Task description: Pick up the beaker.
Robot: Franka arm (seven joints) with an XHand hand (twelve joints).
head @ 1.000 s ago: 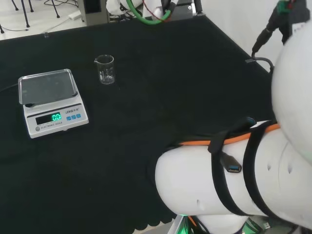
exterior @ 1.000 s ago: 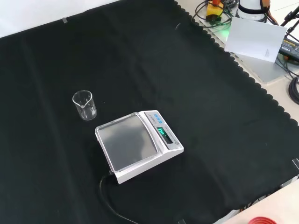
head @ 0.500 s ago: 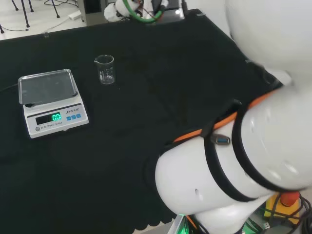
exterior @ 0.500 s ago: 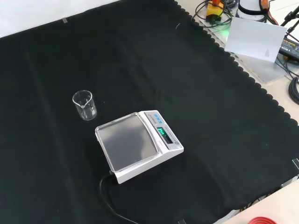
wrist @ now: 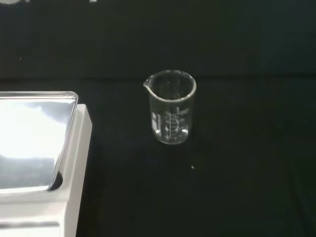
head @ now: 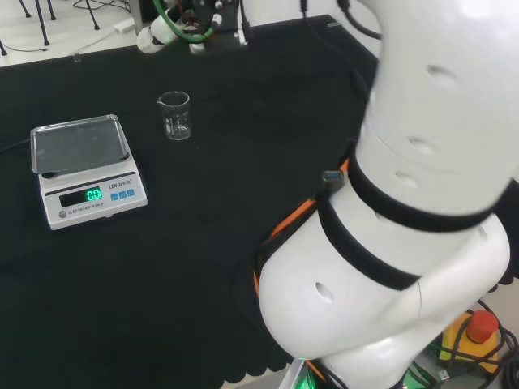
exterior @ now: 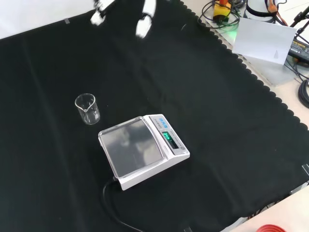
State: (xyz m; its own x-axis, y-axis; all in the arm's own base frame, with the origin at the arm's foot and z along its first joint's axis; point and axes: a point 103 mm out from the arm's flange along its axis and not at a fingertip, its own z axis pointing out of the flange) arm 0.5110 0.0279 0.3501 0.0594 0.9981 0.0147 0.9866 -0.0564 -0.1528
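Note:
A small clear glass beaker (head: pixel 174 115) stands upright and empty on the black cloth, just beyond a white scale in the head view. In the front view the beaker (exterior: pixel 87 109) is left of the scale. The wrist view looks at the beaker (wrist: pixel 170 106) from a distance, its spout turned toward the scale. The hand (exterior: pixel 144 21) hangs in the air at the top edge of the front view, well above and away from the beaker, its fingers (exterior: pixel 98 14) spread and straight, holding nothing. In the head view the hand (head: pixel 152 38) is at the far edge of the bench.
A white scale (exterior: pixel 143 150) with a steel pan and lit green display sits beside the beaker; its cable (exterior: pixel 113 208) trails toward the cloth's near edge. The arm's white links (head: pixel 405 203) fill the head view's right. A white box (exterior: pixel 263 41) and cables lie off the cloth.
The arm has swung over the bench, its links shifting across the head view. The hand has come into the front view at the top. Beaker and scale have not moved.

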